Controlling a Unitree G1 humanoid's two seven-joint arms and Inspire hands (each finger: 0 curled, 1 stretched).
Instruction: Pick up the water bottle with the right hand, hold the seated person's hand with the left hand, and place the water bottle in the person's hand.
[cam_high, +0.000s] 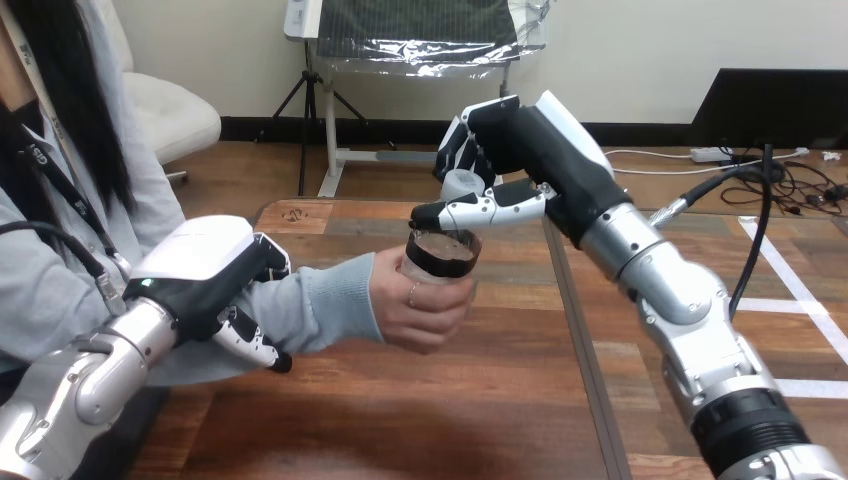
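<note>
— Wooden table (400, 420), planks with a dark seam running away down the middle; bare, flat, hard boards lie under the handover; where is the water bottle (441, 255)?

— Upright over the table's middle; the person's hand (420, 305) is wrapped round its lower body; the right hand (540, 140) has its top; whether the base is clear of the boards I cannot tell.

— How is that hand set?

— Fingers curled about the cap (460, 185) and neck, one laid across the shoulder; it pinches the bottle from the side. The left hand (215, 270) lies over the person's forearm (320, 305), on the grey sleeve; its fingers (255, 345) curl round the far side; a clasp, I judge.

— How will the bottle handle?

— Clear thin plastic, dark below the shoulder, drink or label I cannot say; likely light, yielding if squeezed, smooth enough to slip; the stiff neck suits the robot, the body suits the person.

— What could go wrong?

— Letting go before the person's grip bears the weight; on boards this hard a dropped bottle would bounce and roll.
</note>
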